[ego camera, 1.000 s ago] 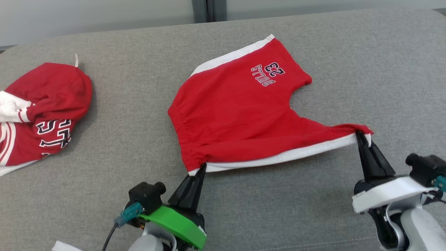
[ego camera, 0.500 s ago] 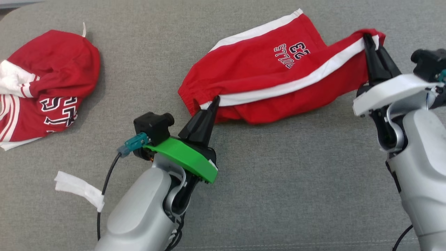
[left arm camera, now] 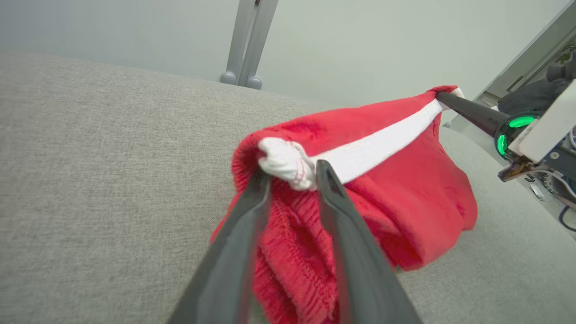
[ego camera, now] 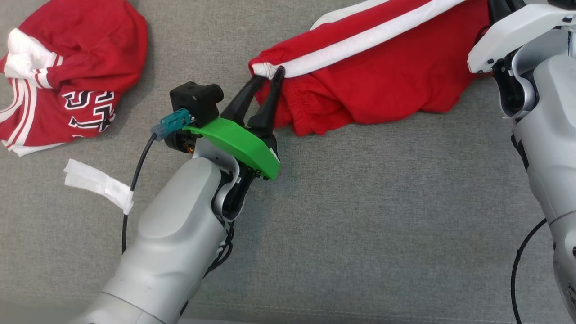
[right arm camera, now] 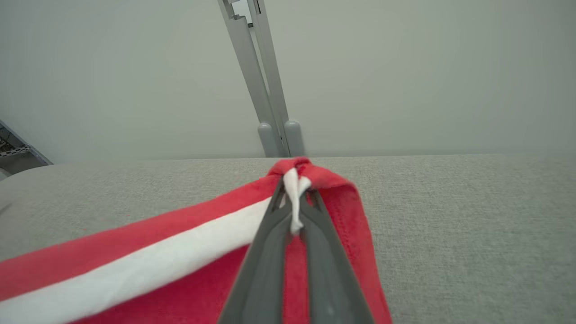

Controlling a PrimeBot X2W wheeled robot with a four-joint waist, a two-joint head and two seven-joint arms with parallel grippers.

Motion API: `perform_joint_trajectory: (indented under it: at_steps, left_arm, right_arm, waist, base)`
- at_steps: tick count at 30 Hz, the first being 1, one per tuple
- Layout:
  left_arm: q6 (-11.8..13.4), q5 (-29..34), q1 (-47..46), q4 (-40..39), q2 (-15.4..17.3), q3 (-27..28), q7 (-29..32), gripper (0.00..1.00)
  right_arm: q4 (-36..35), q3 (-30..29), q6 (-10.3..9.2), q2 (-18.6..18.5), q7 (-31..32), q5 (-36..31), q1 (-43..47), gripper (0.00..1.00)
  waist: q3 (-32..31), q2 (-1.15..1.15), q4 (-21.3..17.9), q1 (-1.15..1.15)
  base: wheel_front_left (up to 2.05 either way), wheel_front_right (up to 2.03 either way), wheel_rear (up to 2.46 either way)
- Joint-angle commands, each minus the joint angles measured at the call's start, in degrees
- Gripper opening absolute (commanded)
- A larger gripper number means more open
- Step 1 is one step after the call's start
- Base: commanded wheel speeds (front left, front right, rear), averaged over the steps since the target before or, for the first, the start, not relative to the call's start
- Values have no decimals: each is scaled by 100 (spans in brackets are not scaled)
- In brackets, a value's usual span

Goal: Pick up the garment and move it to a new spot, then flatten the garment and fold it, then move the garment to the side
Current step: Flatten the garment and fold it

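The red shorts [ego camera: 382, 85] lie bunched on the grey worktop [ego camera: 360, 225], with the white side stripe on top. The left tool [ego camera: 270, 73] is at their waistband corner, its fingers a little apart and the white corner between the tips. The right tool [right arm camera: 294, 198] is closed on the other end of the stripe, and its pale arm [ego camera: 540, 112] covers that end of the shorts. Well to the left of the shorts lie a second red garment [ego camera: 67, 58] and a white strip [ego camera: 96, 185] touching a black cable [ego camera: 135, 180].

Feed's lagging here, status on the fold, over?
Left gripper fingers parted at waistband corner. Right gripper shut on leg hem. Shorts doubled over, white stripe on top. Jersey lies apart, left.
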Motion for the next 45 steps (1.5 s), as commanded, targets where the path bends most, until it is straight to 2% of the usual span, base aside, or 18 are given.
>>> perform_joint_trajectory:
  at_steps: [1,5,8,12,15,22,27,32,33,34,35,45]
  left_arm:
    - [-12,-16,-124,77,11,-37,-53,100]
    - [-14,-95,-138,150,2,-159,-126,100]
    - [-15,-67,29,106,5,-38,-151,100]
    - [30,410,444,-314,50,480,-148,100]
    - [95,831,921,-797,105,1077,-149,100]
    - [167,1897,1985,-1847,171,2309,-144,100]
    - [152,2236,2649,-2338,50,3123,-144,100]
    - [86,2453,3046,-2452,10,3432,-145,100]
    - [80,2477,3098,-2459,5,3453,-145,100]
    - [68,2497,3135,-2472,2,3462,-145,100]
    - [54,2478,3177,-2488,1,3452,-145,100]
    - [70,2471,3345,-2543,1,3431,-145,100]
  right_arm:
    - [133,44,0,-13,-110,57,-122,100]
    - [450,268,0,-18,-357,159,-121,100]
    - [609,460,0,-155,-488,277,28,100]
    - [731,701,0,-356,-616,429,266,100]
    - [834,829,0,-511,-655,547,451,100]
    - [1080,1020,0,-660,-681,812,687,100]
    - [1252,1094,0,-633,-714,977,754,100]
    - [1445,1190,0,-551,-651,1130,792,100]
    - [1470,1220,0,-529,-629,1159,799,91]
    - [1491,1234,0,-503,-599,1206,813,56]
    - [1489,1253,0,-456,-600,1259,846,0]
    - [1235,1362,0,-483,-806,1633,1130,0]
  waist:
    - [120,0,137,0]
    - [31,0,135,0]
    - [-83,0,119,0]
    - [-241,0,104,0]
    - [-337,0,93,0]
    - [-365,0,210,0]
    - [-342,0,301,0]
    - [-336,0,380,0]
    - [-336,0,393,0]
    - [-341,0,400,0]
    - [-352,0,400,0]
    - [-616,0,178,0]
  base:
    - [0,0,0]
    - [0,0,0]
    - [0,0,0]
    - [0,0,0]
    - [0,0,0]
    - [0,0,0]
    - [0,0,0]
    - [0,0,0]
    - [0,0,0]
    - [0,0,0]
    - [0,0,0]
    - [0,0,0]
